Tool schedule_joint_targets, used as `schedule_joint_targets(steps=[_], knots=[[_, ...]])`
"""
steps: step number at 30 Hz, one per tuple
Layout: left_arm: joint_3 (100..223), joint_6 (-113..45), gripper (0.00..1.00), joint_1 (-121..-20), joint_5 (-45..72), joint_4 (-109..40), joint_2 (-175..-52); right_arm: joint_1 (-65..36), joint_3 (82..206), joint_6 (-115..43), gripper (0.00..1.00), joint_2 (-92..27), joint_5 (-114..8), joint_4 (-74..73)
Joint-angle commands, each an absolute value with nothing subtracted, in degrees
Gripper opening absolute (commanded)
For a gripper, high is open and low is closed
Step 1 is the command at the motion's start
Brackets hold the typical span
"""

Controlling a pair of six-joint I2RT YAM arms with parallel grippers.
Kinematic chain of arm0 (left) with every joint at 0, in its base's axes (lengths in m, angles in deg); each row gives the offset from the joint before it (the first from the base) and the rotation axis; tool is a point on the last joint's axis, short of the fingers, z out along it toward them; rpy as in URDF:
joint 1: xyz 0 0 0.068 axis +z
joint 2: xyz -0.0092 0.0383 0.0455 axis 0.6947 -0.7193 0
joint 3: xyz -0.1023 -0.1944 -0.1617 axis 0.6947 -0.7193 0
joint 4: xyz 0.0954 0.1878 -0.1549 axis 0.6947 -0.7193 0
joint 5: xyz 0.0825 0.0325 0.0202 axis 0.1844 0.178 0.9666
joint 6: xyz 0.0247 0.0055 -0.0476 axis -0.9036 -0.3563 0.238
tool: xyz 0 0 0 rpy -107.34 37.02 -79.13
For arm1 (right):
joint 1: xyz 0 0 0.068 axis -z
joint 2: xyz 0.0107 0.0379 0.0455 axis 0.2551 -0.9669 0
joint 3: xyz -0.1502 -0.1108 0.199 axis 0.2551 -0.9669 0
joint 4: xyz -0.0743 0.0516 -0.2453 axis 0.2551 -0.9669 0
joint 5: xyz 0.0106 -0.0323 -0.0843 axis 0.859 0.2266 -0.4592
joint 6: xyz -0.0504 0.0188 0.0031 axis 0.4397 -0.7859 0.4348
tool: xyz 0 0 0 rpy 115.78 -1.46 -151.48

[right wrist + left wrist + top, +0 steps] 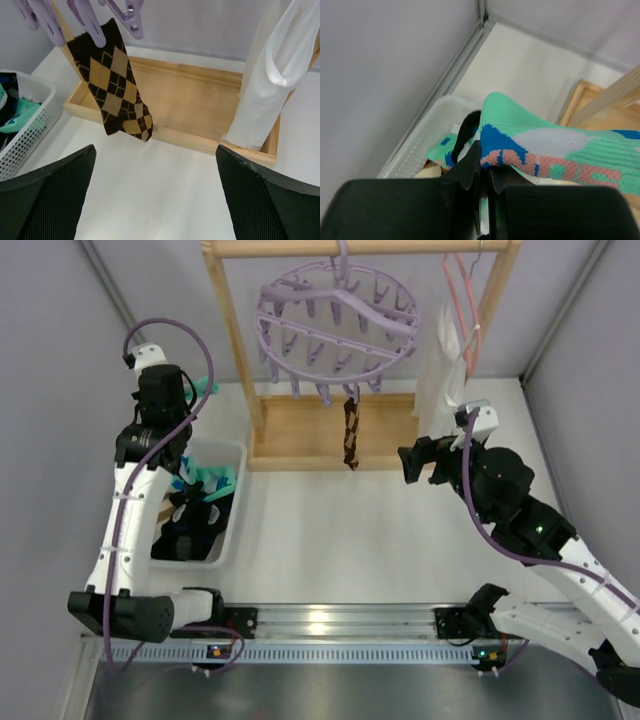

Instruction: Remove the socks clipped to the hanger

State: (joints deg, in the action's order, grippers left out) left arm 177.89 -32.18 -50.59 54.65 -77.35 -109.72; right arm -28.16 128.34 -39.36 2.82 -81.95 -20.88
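The lilac round hanger (335, 325) hangs from the wooden rail, most of its pegs bare. One brown and tan argyle sock (351, 433) is still clipped at its front; it also shows in the right wrist view (112, 82) under a lilac peg (92, 25). My left gripper (485, 160) is shut on a mint-green sock (560, 145) with blue, white and pink patches, held above the white basket (420, 145). In the top view this gripper (198, 398) is over the basket's far end. My right gripper (420, 462) is open and empty, right of the argyle sock and apart from it.
The white basket (228, 530) at the left holds mint and black socks (195, 520). The wooden rack's base tray (300, 435) lies under the hanger. A white garment (265, 90) hangs at the right on a thin pink hanger (462, 300). Grey walls close both sides.
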Motion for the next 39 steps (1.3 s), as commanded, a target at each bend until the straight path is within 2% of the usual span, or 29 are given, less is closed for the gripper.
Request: schedule_joint_targets(steps=[1, 4, 7, 13, 19, 24, 25, 26, 28, 29, 33, 34, 35, 37, 39], knots=[[171.36, -28.06, 0.00, -46.21, 45.36, -79.77, -110.99, -27.67, 126.04, -40.46, 0.99, 4.37, -80.21, -19.14], [160.30, -20.33, 0.00, -45.15, 47.30, -76.02, -113.01, -27.67, 123.58, -41.51, 0.99, 4.64, -79.68, -17.90], [150.62, -15.49, 0.00, -44.44, 38.98, -70.39, -116.61, -27.67, 120.86, -42.92, 1.00, 4.20, -78.81, -16.41], [143.92, -7.14, 0.00, -42.69, 49.28, -68.09, -119.00, -27.67, 117.69, -43.62, 0.99, 4.19, -77.66, -15.09], [144.00, -4.84, 0.03, -41.45, 51.52, -68.17, -116.28, -27.67, 116.36, -43.45, 1.00, 5.51, -77.39, -14.38], [146.37, -8.35, 0.35, -41.45, 48.54, -68.26, -106.45, -27.67, 116.27, -42.92, 1.00, 6.22, -78.45, -15.17], [147.07, -9.06, 0.43, -41.45, 47.22, -68.35, -105.29, -27.67, 116.36, -42.92, 0.99, 6.39, -78.80, -15.26], [148.30, -10.72, 0.56, -41.45, 46.16, -68.26, -103.28, -27.76, 116.36, -42.92, 1.00, 6.57, -78.80, -15.35], [149.27, -12.48, 0.67, -41.37, 43.00, -68.52, -101.34, -27.67, 116.54, -43.10, 0.99, 6.83, -78.89, -15.79], [149.71, -12.93, 0.76, -41.45, 42.55, -68.52, -99.06, -27.67, 116.54, -43.18, 0.99, 7.18, -79.06, -15.88], [150.24, -14.60, 0.88, -41.45, 37.39, -68.61, -93.08, -27.67, 116.45, -43.27, 0.99, 8.76, -79.59, -17.19], [150.33, -15.04, 0.90, -41.54, 29.10, -68.18, -92.19, -27.67, 116.27, -43.10, 0.99, 9.20, -79.85, -17.46], [150.25, -15.74, 0.98, -41.89, 24.23, -65.39, -91.66, -27.67, 116.19, -43.01, 1.00, 10.25, -79.77, -17.64], [149.72, -18.28, 0.98, -43.64, 14.73, -61.43, -91.75, -27.67, 115.22, -43.10, 0.99, 11.57, -79.07, -17.64], [146.75, -20.56, 0.98, -54.24, 16.61, -53.62, -90.17, -27.67, 113.56, -43.36, 1.00, 14.03, -78.10, -16.76]])
